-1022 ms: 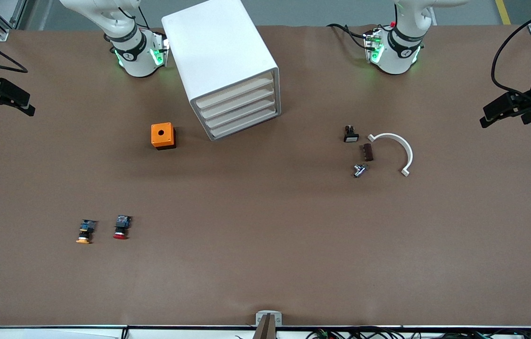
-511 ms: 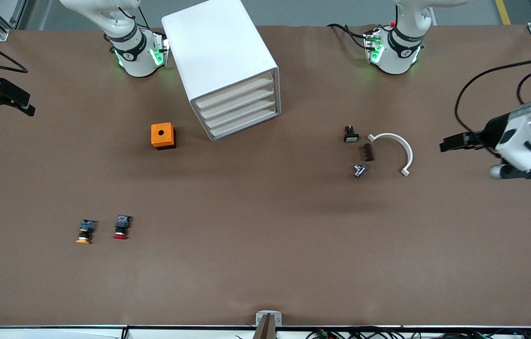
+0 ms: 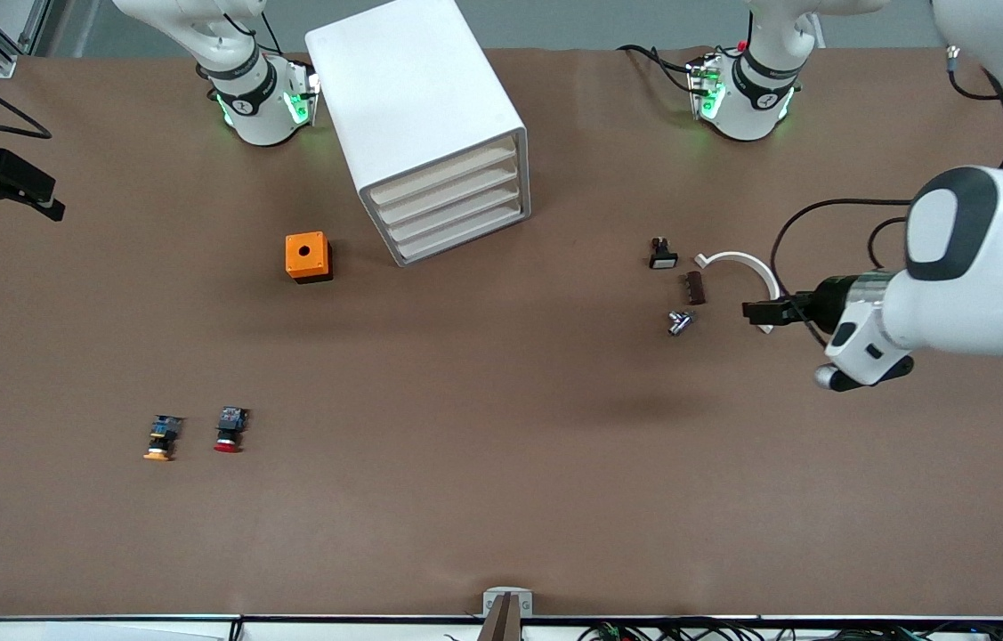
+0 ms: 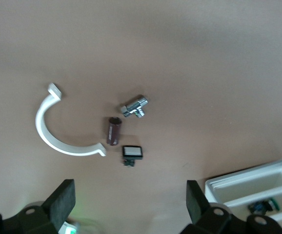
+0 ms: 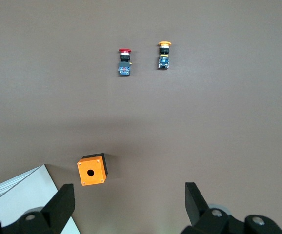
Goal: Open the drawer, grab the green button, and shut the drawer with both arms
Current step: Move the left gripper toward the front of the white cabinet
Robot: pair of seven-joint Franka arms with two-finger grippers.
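Note:
The white cabinet (image 3: 412,89) stands near the robots' bases, and all four cream drawer fronts look shut. The bottom drawer (image 3: 465,239) is the front lowest to the table. In the left wrist view a small dark thing with a green part (image 4: 264,206) shows in the cabinet's front (image 4: 258,183); I cannot tell which drawer holds it. My left gripper (image 3: 746,312) (image 4: 129,204) is open and empty, over one end of a white curved piece. My right gripper (image 3: 52,198) (image 5: 126,204) is open and empty, waiting at the right arm's end of the table.
An orange box (image 3: 309,256) sits beside the cabinet. A red-capped button (image 3: 229,430) and an orange-capped button (image 3: 162,438) lie nearer the camera. By the white curved piece (image 3: 737,260) lie a black switch (image 3: 662,254), a brown cylinder (image 3: 695,288) and a chrome fitting (image 3: 680,321).
My left arm has swung in from the table's end toward the middle, and its gripper now hangs over the white curved piece. The right arm has not moved.

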